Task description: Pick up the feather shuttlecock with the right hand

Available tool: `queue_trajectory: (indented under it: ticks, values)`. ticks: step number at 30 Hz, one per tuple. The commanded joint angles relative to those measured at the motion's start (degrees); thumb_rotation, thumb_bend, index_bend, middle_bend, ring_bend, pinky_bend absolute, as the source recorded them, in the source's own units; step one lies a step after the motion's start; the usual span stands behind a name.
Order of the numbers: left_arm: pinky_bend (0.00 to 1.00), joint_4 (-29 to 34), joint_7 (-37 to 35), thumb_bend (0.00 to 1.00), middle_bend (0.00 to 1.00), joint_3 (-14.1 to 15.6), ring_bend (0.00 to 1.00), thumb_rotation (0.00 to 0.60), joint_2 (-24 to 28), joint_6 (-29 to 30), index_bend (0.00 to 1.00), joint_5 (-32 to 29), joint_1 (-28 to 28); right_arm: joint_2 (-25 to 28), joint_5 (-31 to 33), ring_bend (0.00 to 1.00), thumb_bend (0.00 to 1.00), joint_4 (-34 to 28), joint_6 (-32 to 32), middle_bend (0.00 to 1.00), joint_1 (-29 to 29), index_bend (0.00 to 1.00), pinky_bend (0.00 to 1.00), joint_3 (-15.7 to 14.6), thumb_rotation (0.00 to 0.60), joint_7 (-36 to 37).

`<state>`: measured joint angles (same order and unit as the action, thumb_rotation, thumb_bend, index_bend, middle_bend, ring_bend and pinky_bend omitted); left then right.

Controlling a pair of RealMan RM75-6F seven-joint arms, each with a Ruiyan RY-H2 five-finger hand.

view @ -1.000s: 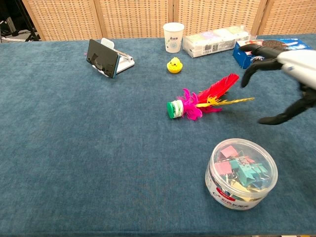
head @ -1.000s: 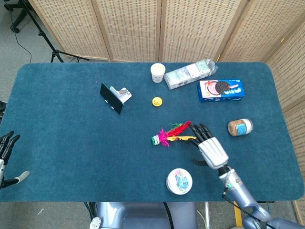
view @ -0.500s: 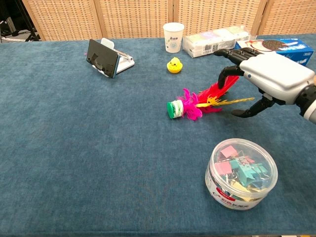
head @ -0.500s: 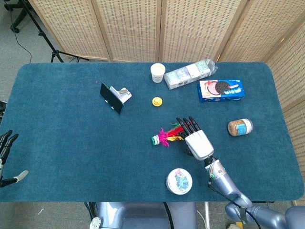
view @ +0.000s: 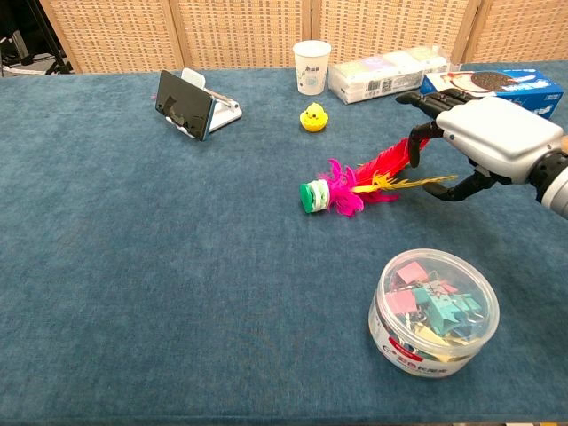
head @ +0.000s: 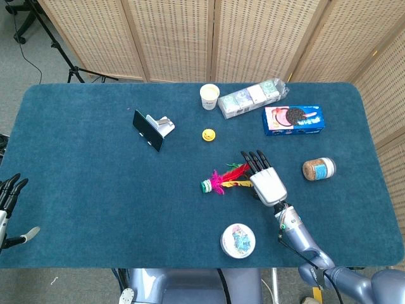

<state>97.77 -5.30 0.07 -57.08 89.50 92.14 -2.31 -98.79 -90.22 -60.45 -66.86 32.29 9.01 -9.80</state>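
Note:
The feather shuttlecock (head: 225,179) (view: 353,185) lies on its side on the blue table, its green base pointing left and its red, pink and yellow feathers pointing right. My right hand (head: 266,178) (view: 484,131) hovers just right of it, palm down. Its fingers (view: 417,146) are spread and curved down over the feather tips, and the thumb reaches under the yellow feather. It grips nothing. My left hand (head: 9,204) hangs off the table's left edge with fingers apart, holding nothing; only the head view shows it.
A clear tub of clips (head: 238,240) (view: 434,311) stands near the front edge, below the hand. A jar (head: 318,169) is to the right. Behind are a cookie box (head: 293,120), tissue pack (head: 251,97), paper cup (head: 209,96), yellow chick (head: 208,134) and phone on a stand (head: 150,129).
My right hand swung in from the right over the feather tips, then drew back slightly to the right. The shuttlecock has not moved, nor has the left hand.

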Motion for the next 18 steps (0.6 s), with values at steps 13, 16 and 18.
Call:
queue_trajectory:
  ticks: [13,16,18]
  values:
    - [0.00,0.08,-0.03,0.00,0.00,-0.17,0.00,0.600,0.03,-0.29,0.00,-0.49,-0.13,-2.71,1.18,0.00,0.50,4.51,-0.20,0.06,0.89,0.61,0.00,-1.06,0.600,2.48]
    - [0.00,0.07,-0.10,0.00,0.00,-0.19,0.00,0.600,0.05,-0.32,0.00,-0.54,-0.15,-2.88,1.17,0.00,0.54,5.17,-0.60,0.07,0.96,0.62,0.00,-1.19,0.600,2.73]
    - [0.00,0.07,-0.08,0.00,0.00,-0.17,0.00,0.600,0.05,-0.34,0.00,-0.47,-0.17,-2.84,1.11,0.00,0.56,5.42,-0.92,0.07,0.95,0.63,0.00,-1.38,0.600,3.03]
